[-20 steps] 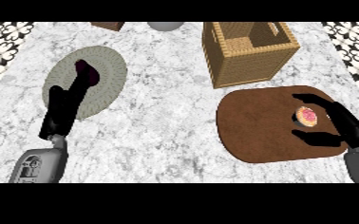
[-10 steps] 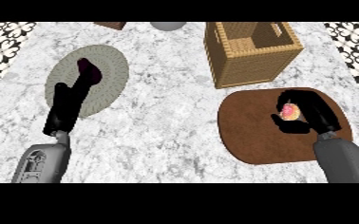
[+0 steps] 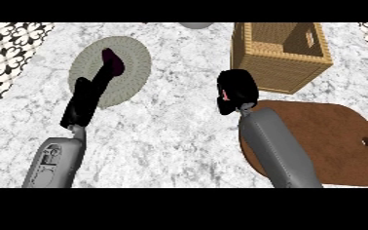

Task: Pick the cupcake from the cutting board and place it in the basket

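Fingers of my right hand (image 3: 237, 91) curl around the pink-frosted cupcake (image 3: 227, 96), mid-frame, left of the woven wicker basket (image 3: 281, 54) and above the brown wooden cutting board (image 3: 338, 143). My left hand (image 3: 92, 97) lies straight-fingered over the round grey plate (image 3: 133, 68), upper left.

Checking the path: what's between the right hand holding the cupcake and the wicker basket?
Head view: only bare marble counter between right hand and wicker basket.
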`<control>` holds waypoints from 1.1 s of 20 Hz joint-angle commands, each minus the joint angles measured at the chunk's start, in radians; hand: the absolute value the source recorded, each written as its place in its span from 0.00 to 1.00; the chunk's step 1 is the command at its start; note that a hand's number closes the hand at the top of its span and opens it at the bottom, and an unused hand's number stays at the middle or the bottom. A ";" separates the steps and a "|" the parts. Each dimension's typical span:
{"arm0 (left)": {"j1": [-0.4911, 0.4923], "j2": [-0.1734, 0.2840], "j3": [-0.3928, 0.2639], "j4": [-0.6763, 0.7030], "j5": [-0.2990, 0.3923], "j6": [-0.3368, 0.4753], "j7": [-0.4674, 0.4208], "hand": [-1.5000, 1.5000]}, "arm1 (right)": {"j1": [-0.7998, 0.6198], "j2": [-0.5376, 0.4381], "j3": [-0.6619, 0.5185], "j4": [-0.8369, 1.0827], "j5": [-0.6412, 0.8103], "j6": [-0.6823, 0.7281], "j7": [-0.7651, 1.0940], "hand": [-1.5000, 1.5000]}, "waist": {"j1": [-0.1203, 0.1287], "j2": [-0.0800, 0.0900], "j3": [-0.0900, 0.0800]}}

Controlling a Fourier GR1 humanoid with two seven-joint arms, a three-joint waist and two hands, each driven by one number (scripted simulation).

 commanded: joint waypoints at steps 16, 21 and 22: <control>-0.015 0.018 0.032 0.069 0.003 -0.001 -0.026 0.50 | -0.599 0.056 0.211 -0.077 -0.531 -0.460 0.620 1.00 | -0.032 -0.011 0.005; 0.029 -0.004 0.024 0.071 -0.029 0.049 -0.075 0.50 | -0.852 0.056 0.195 0.048 -0.587 -0.473 0.742 1.00 | -0.061 -0.011 0.004; 0.003 -0.018 0.022 0.067 -0.016 0.042 -0.036 0.50 | -0.904 0.056 0.179 0.074 -0.586 -0.456 0.764 1.00 | -0.071 -0.012 0.005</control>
